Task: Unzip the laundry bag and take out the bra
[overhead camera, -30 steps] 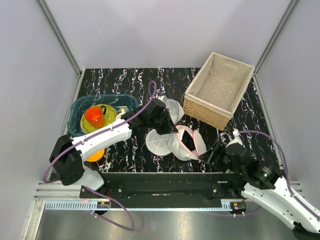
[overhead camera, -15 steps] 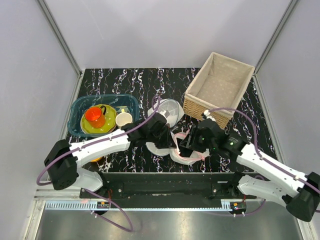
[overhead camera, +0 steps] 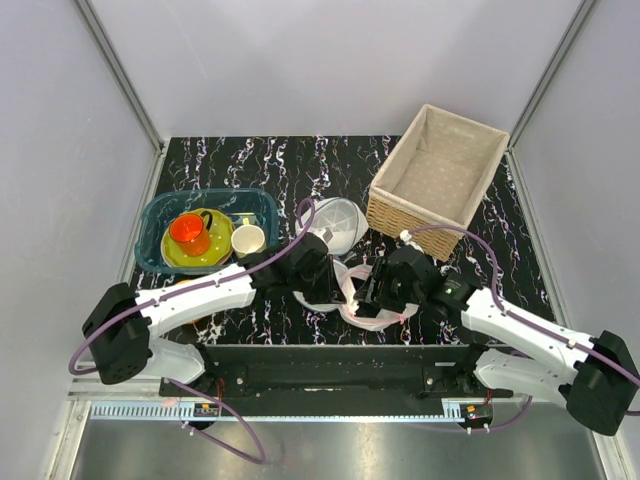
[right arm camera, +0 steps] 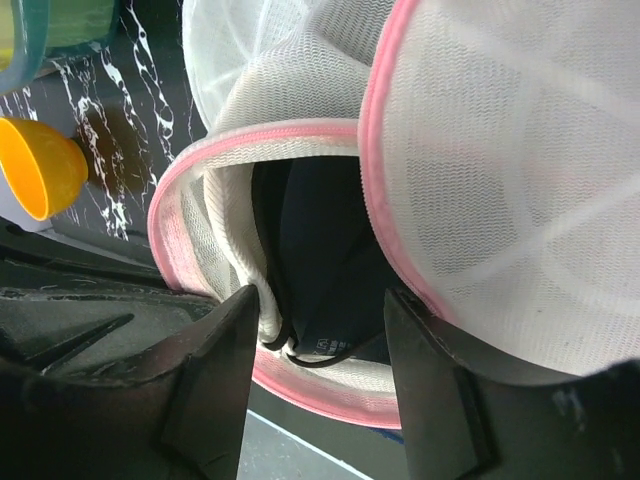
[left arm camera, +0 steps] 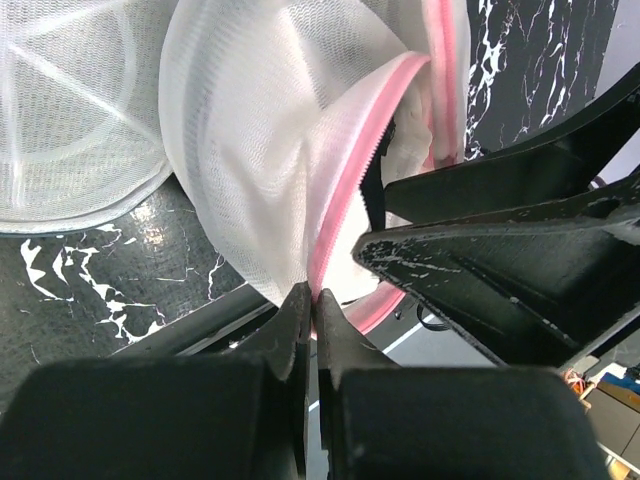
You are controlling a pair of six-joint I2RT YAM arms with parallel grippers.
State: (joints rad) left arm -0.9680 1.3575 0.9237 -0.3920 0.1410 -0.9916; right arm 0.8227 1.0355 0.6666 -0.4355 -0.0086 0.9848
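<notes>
At near table edge, bag [right arm camera: 500, 180] lies unzipped, mouth gaping, dark bra [right arm camera: 322, 240] inside. Left gripper [left arm camera: 312, 295] pinches pink rim; right gripper [right arm camera: 320, 298] spread at mouth, straddling bra, not gripping. Unzip looks done, pull-out left. Basket [overhead camera: 410, 222] behind.

Definitely a robotics lab test cell, not anybody's home. Blank pale wall panels [overhead camera: 330, 60] held in aluminium posts [overhead camera: 120, 70] box in a small black marble-look counter [overhead camera: 250, 160]. Two white arms, the left arm [overhead camera: 200, 285] and the right arm [overhead camera: 520, 325], sit on a metal rail [overhead camera: 330, 405] at the near edge, trailing purple cables [overhead camera: 455, 228]. The household stuff reads as props: wicker basket [overhead camera: 415, 228], teal tub [overhead camera: 205, 193] of dishes, laundry bag [overhead camera: 350, 298].
</notes>
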